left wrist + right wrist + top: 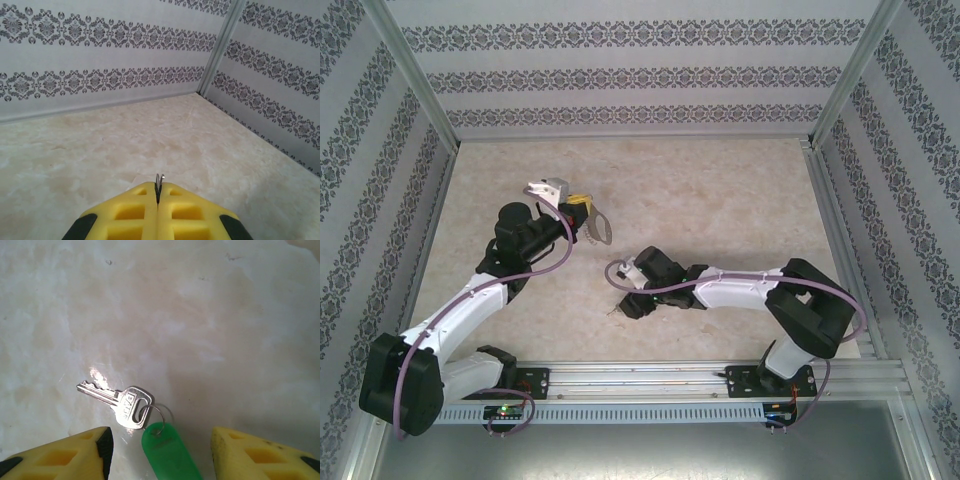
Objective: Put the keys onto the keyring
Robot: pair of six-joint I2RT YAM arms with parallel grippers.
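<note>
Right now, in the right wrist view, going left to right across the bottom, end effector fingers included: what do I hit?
yellow finger pad → silver key → green tag → second yellow finger pad

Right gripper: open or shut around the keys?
Open: the right gripper is spread wide, the keys flat on the table between its fingers.
</note>
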